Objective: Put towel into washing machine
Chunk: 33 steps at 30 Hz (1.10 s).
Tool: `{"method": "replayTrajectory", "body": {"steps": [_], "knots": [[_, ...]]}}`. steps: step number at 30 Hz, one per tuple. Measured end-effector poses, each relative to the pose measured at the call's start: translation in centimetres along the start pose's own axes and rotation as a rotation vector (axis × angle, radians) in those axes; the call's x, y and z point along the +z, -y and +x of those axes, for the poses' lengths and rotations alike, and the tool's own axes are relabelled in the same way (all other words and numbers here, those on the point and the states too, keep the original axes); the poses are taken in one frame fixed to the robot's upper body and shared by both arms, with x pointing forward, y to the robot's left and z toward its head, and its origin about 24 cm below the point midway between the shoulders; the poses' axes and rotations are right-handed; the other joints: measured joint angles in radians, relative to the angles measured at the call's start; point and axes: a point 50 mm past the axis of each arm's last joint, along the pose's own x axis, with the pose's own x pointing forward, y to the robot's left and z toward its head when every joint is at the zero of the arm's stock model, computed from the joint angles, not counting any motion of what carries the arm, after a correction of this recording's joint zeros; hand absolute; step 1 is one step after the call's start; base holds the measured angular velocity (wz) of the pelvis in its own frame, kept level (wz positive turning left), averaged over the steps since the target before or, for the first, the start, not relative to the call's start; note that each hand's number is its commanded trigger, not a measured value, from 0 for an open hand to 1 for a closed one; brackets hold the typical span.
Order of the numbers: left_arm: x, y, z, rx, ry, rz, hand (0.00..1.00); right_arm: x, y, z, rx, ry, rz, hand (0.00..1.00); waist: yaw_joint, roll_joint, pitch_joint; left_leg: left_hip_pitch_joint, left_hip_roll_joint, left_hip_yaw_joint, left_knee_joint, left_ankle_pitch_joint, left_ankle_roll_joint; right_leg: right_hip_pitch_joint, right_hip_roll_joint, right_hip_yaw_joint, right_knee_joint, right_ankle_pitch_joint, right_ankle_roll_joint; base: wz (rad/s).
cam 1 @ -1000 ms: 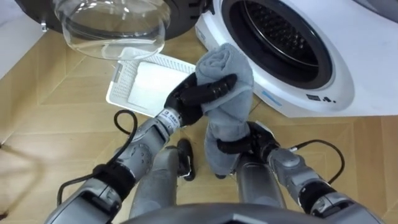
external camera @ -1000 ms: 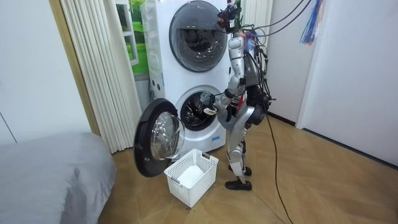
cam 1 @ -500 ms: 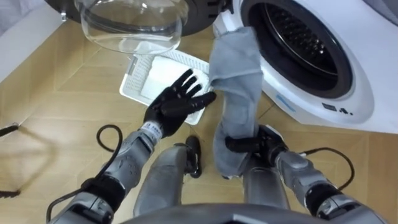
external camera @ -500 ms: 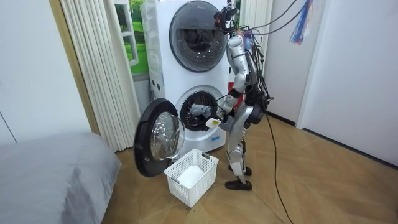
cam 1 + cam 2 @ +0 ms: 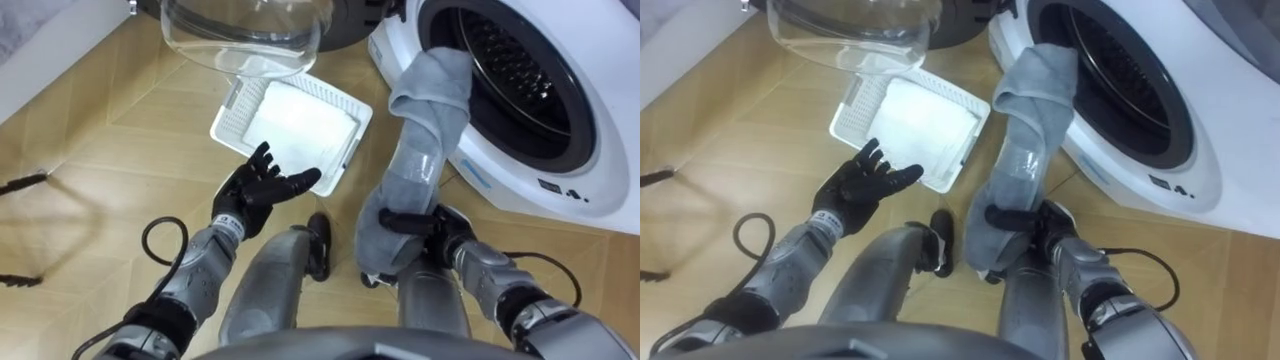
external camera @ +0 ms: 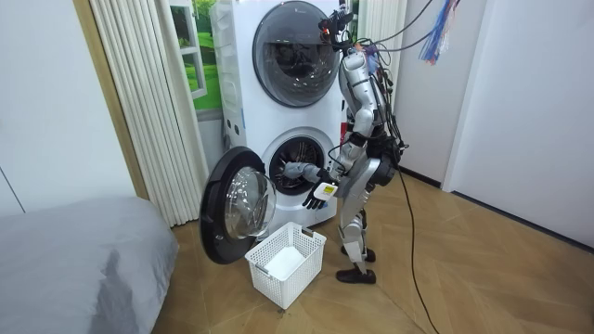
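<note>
A grey towel (image 5: 420,140) stands up in a long roll in front of me. My right hand (image 5: 425,225) is shut on its lower part, the thumb curled across the cloth. The towel's upper end leans against the left rim of the washing machine's round opening (image 5: 530,70). My left hand (image 5: 265,185) hovers to the left over the floor, apart from the towel, fingers spread and open. In the room view I stand close before the lower washing machine (image 6: 295,167), with the towel (image 6: 299,171) reaching towards its drum.
A white plastic basket (image 5: 228,112) with nothing in it lies on the wooden floor to the left of the machine. The machine's open glass door (image 5: 245,30) hangs at the upper left. A second machine (image 6: 295,51) is stacked above.
My left hand has let go of the towel's top, opened and dropped back to the lower left. The towel's upper end has moved right, onto the opening's rim.
</note>
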Motion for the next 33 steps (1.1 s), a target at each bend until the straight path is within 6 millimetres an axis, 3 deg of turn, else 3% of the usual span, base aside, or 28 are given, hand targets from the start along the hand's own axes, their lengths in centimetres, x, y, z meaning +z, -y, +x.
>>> {"method": "replayTrajectory", "body": {"steps": [12, 15, 17, 23, 25, 28, 29, 31, 33], "knots": [[-0.1, 0.8, 0.2, 0.008, 0.01, -0.021, 0.0, 1.2, 2.0, 0.1, -0.071, 0.002, 0.261, 1.0, -0.011, 0.0, 0.0019, 0.005, -0.02, -0.009, -0.004, 0.003, 0.003, -0.001, -0.024, -0.012, 0.022, -0.017, 0.004, 0.06], [0.0, 0.7, 0.2, 0.021, 0.012, -0.022, 0.0, 2.1, 3.5, -0.2, -0.109, 0.033, 0.393, 1.0, -0.012, -0.006, 0.0048, 0.006, -0.035, -0.006, 0.005, 0.005, 0.006, -0.011, -0.044, -0.007, 0.055, -0.031, 0.008, 0.07], [0.2, 0.2, 0.0, 0.044, 0.021, -0.028, 0.0, 3.6, 4.2, -0.3, -0.131, 0.092, 0.503, 1.0, -0.015, -0.024, 0.0147, 0.003, -0.038, 0.003, 0.014, 0.005, 0.006, -0.023, -0.049, 0.005, 0.073, -0.035, 0.007, -0.07], [0.8, -0.5, -0.3, 0.063, 0.029, -0.013, 0.0, 6.1, 6.3, -0.8, -0.193, 0.182, 0.692, 1.0, -0.024, -0.09, 0.0094, -0.03, -0.033, 0.004, 0.026, 0.011, 0.009, -0.053, -0.049, 0.004, 0.089, -0.037, 0.004, -0.01], [0.9, -0.6, -0.6, 0.068, 0.033, -0.011, 0.0, 6.8, 6.5, -0.9, -0.209, 0.185, 0.709, 1.0, -0.025, -0.104, 0.0031, -0.028, -0.033, 0.005, 0.025, 0.011, 0.009, -0.053, -0.05, 0.004, 0.089, -0.037, 0.003, 0.0], [1.0, -0.7, -0.9, 0.091, 0.05, -0.025, 0.0, 8.7, 7.4, -1.3, -0.238, 0.225, 0.786, 1.0, -0.027, -0.116, 0.005, -0.031, -0.034, 0.009, 0.026, 0.012, 0.011, -0.056, -0.053, 0.003, 0.094, -0.036, 0.004, 0.01], [1.6, -0.7, -1.0, 0.101, 0.076, -0.038, 0.0, 9.7, 7.6, -1.5, -0.239, 0.258, 0.833, 1.0, -0.033, -0.129, 0.0042, -0.032, -0.034, 0.02, 0.027, 0.012, 0.011, -0.063, -0.057, 0.008, 0.103, -0.037, 0.003, 0.0], [1.8, -1.0, -1.3, 0.118, 0.091, -0.044, 0.0, 10.9, 7.1, -1.5, -0.207, 0.263, 0.911, 1.0, -0.043, -0.142, 0.0036, -0.035, -0.033, 0.034, 0.028, 0.014, 0.014, -0.072, -0.061, 0.011, 0.11, -0.037, 0.002, 0.02], [2.0, -0.9, -1.4, 0.125, 0.104, -0.047, 0.0, 12.2, 6.7, -1.5, -0.193, 0.272, 0.974, 0.41, -0.059, -0.147, 0.0039, -0.041, -0.033, 0.052, 0.033, 0.016, 0.019, -0.081, -0.071, 0.012, 0.124, -0.039, 0.004, 0.08]]}}
